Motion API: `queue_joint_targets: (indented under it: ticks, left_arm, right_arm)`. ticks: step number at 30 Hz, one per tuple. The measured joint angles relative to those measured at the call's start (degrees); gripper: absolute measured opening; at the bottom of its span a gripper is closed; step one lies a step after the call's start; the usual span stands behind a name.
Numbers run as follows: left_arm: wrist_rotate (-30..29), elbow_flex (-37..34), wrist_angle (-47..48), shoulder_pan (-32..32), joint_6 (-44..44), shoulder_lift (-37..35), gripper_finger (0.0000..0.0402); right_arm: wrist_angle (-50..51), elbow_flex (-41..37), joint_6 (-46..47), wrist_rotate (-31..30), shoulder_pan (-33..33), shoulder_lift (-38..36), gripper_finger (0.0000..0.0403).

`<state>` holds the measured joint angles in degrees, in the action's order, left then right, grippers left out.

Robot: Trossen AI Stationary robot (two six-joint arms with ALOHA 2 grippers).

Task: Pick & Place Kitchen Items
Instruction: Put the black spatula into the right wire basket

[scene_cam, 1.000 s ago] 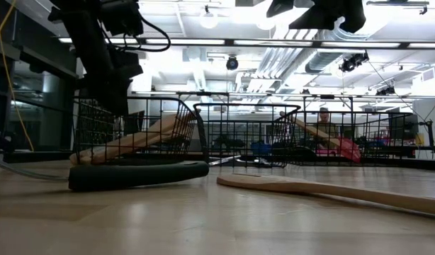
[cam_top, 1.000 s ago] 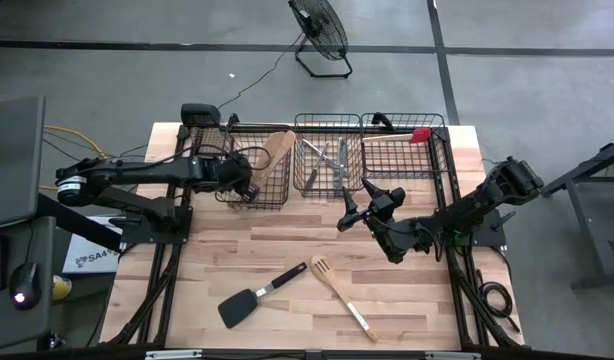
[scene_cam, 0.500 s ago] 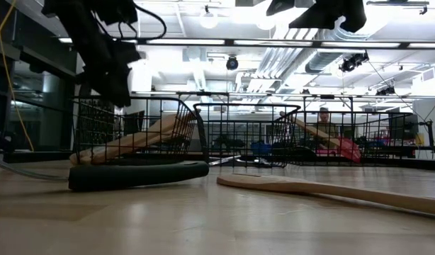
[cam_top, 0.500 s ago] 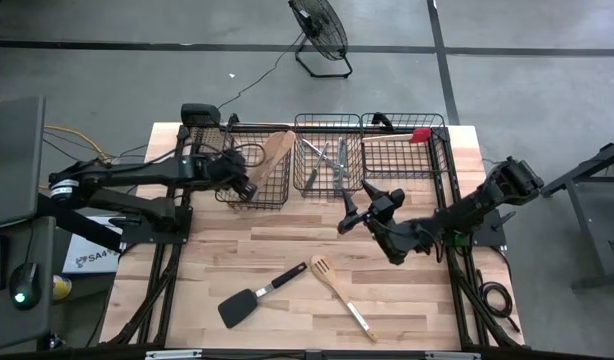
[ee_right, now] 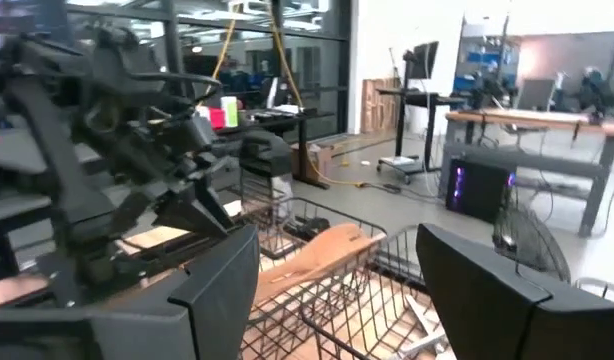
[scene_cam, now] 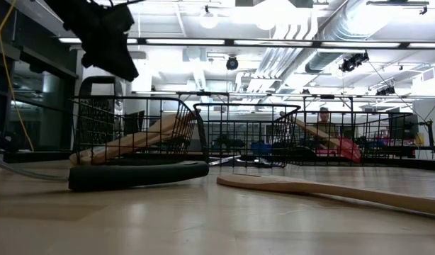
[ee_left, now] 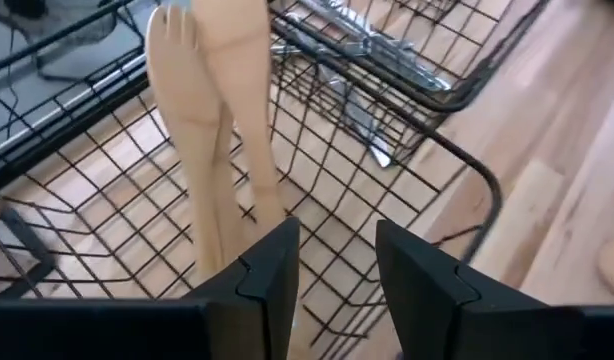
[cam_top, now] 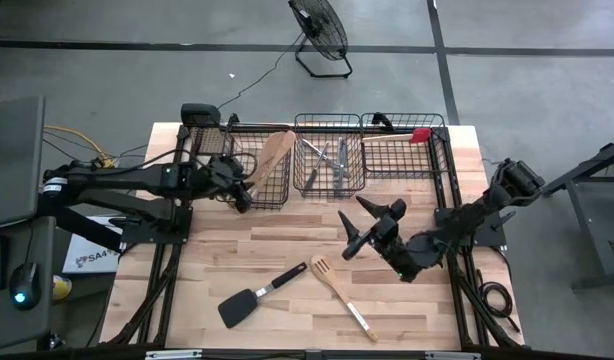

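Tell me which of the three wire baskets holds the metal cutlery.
The middle basket; silver cutlery lies inside. The left one holds wooden utensils, the right a red-headed spatula.

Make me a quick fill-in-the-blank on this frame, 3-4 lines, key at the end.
1. The black turner lies on the ____, not in a basket.
2. The red-headed spatula rests on the ____ basket of the three in the high view.
3. The right gripper hovers with its fingers ____.
4. The silver cutlery sits in the ____ basket.

Missing words: table; right; open; middle
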<state>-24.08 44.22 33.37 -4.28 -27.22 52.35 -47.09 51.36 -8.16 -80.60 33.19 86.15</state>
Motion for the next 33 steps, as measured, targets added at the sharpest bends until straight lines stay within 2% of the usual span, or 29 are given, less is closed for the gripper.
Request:
queue_joint_targets:
  ticks: [7, 13, 16, 22, 26, 28, 30, 33]
  left_arm:
    - [-3.54, -0.02, -1.57, 5.43, 0.81, -1.35, 0.0132]
    - [-3.48, 0.87, -2.71, 10.29, 1.95, -1.66, 0.0132]
    - [-3.50, 2.94, -2.41, 13.47, 2.50, -1.65, 0.0132]
    - [-3.96, 7.47, -2.52, 19.38, 2.99, -1.63, 0.0132]
    - [-4.08, 9.53, -2.36, 22.80, 2.72, -1.60, 0.0132]
    - [-4.15, 10.21, -2.33, 24.42, 1.84, -1.60, 0.0132]
    - [-4.15, 10.73, -1.94, 25.99, 0.85, -1.58, 0.0132]
    - [-4.16, 10.93, -1.84, 28.11, -1.25, -1.52, 0.0132]
  right_arm:
    - [8.65, 8.17, -2.21, -2.64, 5.11, 0.00, 0.0261]
    - [8.80, 9.16, -0.21, -3.21, 8.75, 0.00, 0.0261]
    - [10.07, 9.13, 2.95, -1.01, 9.91, 0.00, 0.0261]
    - [20.47, 9.13, 16.93, 16.80, 9.68, 0.00, 0.0261]
    - [33.22, 9.13, 31.30, 34.14, 7.06, 0.02, 0.0261]
    - [37.82, 9.13, 37.15, 40.72, 5.75, 0.02, 0.0261]
    - [42.89, 9.13, 42.23, 44.29, 4.65, 0.02, 0.0261]
    - [49.34, 9.13, 48.10, 44.78, 3.69, 0.02, 0.0261]
